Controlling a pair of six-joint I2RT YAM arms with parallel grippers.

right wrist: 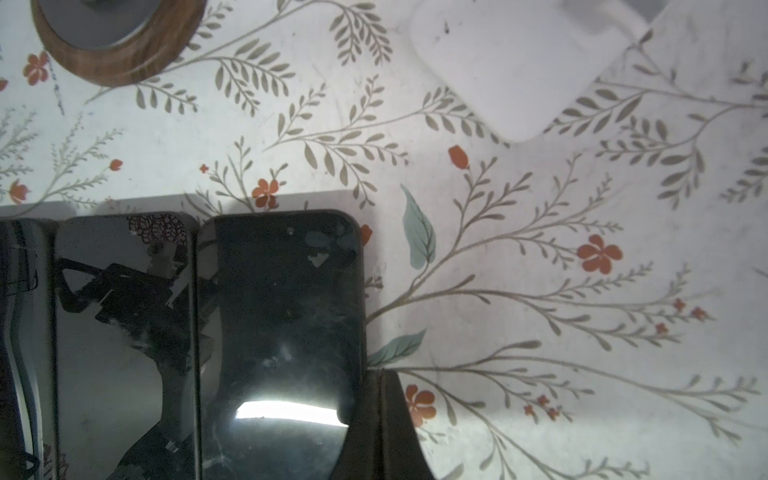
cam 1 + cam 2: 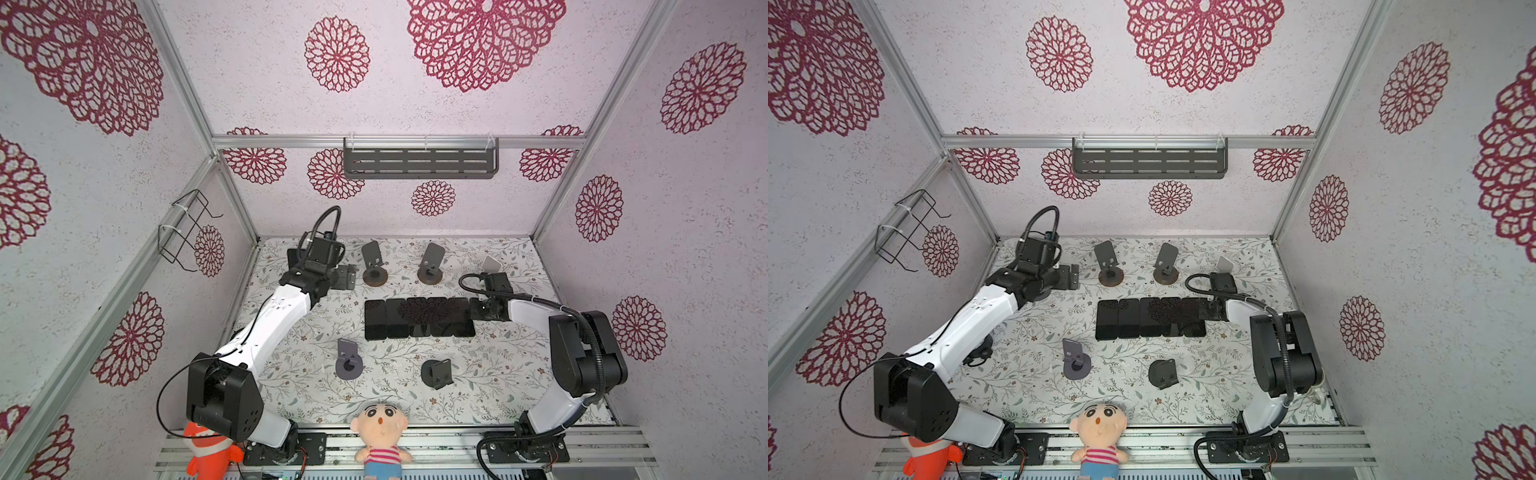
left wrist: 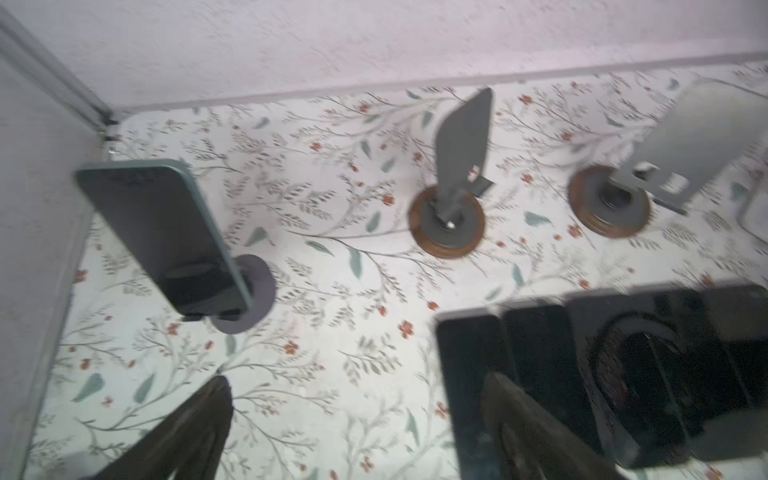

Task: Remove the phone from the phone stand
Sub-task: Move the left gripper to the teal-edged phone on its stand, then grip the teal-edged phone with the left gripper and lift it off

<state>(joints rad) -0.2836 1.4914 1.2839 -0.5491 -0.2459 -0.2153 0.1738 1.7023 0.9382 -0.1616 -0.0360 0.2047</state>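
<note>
Item, phone (image 3: 166,237) on its stand (image 3: 255,291), back corner of the table (image 2: 395,399), left of centre in both top views: your left gripper (image 3: 359,380) spread, right gripper (image 1: 380,374) pressed together, empty; straddle the long edges, lift straight upward.

No writing, brand mark, number or sign can be read in any view. The row of phones (image 2: 419,318) lying on the worktop (image 2: 498,374) has dark screens that carry only reflections. The phone (image 3: 166,237) on the phone stand (image 3: 259,286) looks blank too, though the left wrist view is blurred, so small print there may simply be lost. The doll (image 2: 379,436) at the front edge wears plain stripes with no letters.
</note>
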